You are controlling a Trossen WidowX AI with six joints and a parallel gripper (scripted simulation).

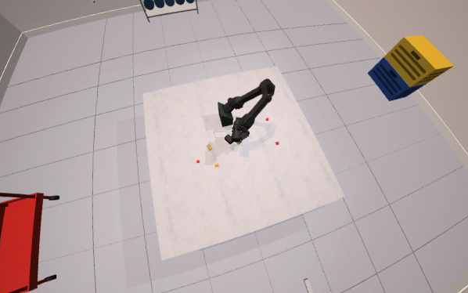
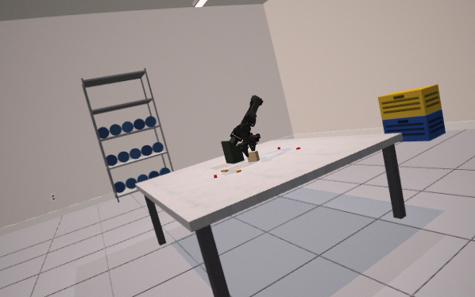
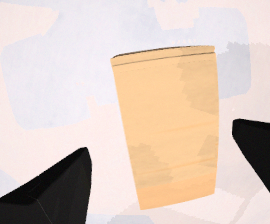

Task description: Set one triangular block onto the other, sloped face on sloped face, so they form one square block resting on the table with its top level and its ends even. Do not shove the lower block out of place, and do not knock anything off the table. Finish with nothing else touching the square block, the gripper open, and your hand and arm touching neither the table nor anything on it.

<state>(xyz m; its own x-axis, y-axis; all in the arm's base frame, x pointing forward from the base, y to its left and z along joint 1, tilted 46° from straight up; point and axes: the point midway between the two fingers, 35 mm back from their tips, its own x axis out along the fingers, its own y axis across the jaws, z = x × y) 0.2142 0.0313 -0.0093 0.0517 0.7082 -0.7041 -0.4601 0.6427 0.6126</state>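
Note:
The two tan triangular blocks (image 1: 239,142) (image 2: 253,156) (image 3: 168,125) show together as one squarish block on the white table (image 1: 248,204) (image 2: 283,171). In the wrist view a thin seam runs close along the far edge, with a narrow dark line beyond it. The top face looks whole; the sloped faces are hidden, and whether top and ends are exactly even cannot be told. My gripper (image 1: 239,139) (image 2: 250,152) (image 3: 164,141) is open, low over the block, one black finger on each side. In the wrist view both fingers stand apart from it.
A dark green box (image 1: 225,114) (image 2: 232,152) stands by the arm. A flat orange-brown piece (image 1: 209,147) (image 2: 224,171), a small orange piece (image 1: 217,165) (image 2: 238,171) and a red cube (image 1: 198,161) (image 2: 215,176) lie to one side; two red pieces (image 1: 267,119) (image 1: 277,143) lie on the other.

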